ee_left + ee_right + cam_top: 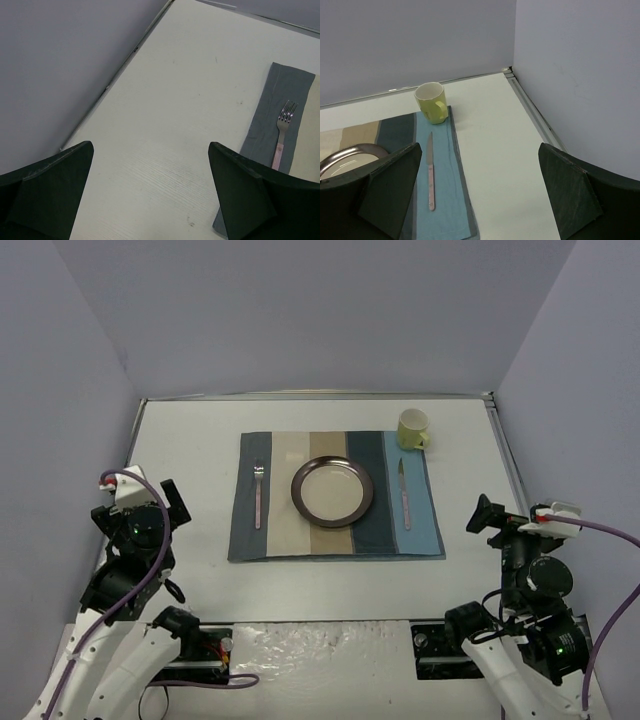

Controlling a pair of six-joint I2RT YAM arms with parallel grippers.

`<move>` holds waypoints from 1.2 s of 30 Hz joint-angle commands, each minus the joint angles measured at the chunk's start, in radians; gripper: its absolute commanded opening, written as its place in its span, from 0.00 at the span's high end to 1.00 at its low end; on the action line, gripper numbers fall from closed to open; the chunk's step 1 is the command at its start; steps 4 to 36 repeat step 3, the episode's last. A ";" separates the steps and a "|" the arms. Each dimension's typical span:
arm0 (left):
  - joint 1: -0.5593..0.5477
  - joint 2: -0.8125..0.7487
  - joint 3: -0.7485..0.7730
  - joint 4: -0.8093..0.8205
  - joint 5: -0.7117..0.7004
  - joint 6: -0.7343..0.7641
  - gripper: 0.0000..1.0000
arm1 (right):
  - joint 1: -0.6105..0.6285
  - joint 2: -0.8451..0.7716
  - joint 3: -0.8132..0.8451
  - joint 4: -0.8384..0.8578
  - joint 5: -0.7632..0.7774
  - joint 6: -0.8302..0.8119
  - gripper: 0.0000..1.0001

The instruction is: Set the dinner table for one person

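The top camera looks steeply down from high at the near edge onto the whole table (205,570). The left wrist camera sits low, facing the far-left corner between its own fingers (50,190), and shares the fork (283,131) with the top view. The right wrist camera, likewise low, faces the far-right corner and shares the knife (430,175) and mug (432,102).

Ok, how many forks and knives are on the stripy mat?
2. The fork lies on the left side of the placemat, left of the plate. The knife lies right of the plate, nearer the arms than the yellow mug. None seems hidden.
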 commanded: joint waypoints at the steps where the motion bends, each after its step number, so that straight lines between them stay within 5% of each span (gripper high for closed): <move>1: 0.023 0.018 0.006 0.064 0.042 0.012 0.03 | 0.008 0.012 -0.001 0.093 0.014 0.001 0.00; 36: 0.025 0.018 0.006 0.064 0.044 0.012 0.03 | 0.008 0.011 -0.001 0.094 0.003 -0.003 0.00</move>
